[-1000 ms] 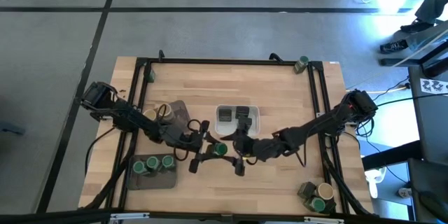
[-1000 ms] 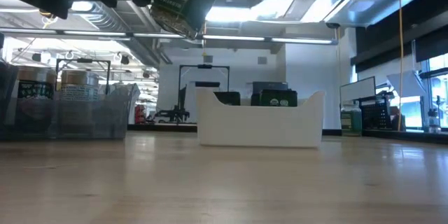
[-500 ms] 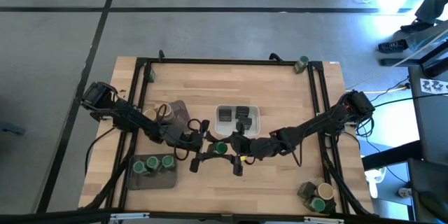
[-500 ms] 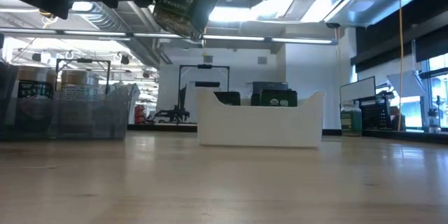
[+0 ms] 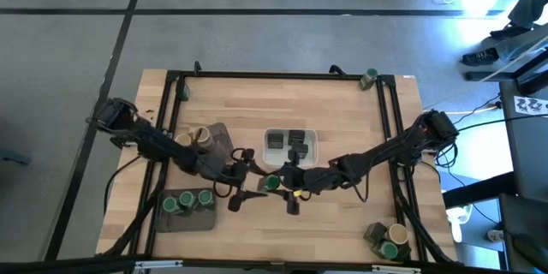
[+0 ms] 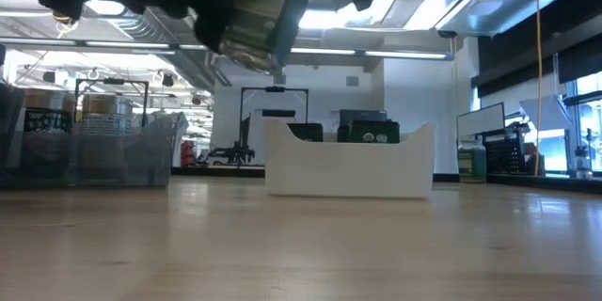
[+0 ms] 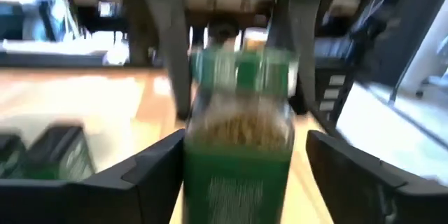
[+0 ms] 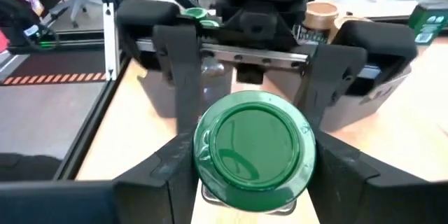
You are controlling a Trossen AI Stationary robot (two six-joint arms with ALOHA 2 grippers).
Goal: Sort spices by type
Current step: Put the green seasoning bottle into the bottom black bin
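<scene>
Since a second earlier the left tool had spread, its fingers standing clear of the green-lidded jar; the right tool was clamped on it near the lid, above mid-desk. Glass: probably rigid, smooth, breakable. Behind sat the white tray.

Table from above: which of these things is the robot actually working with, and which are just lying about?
Job: green-lidded jar in mid-air; three green-lidded jars; tan-topped jars; dark tins; white tray; dark grey trays.
Lying about: none of these.
</scene>
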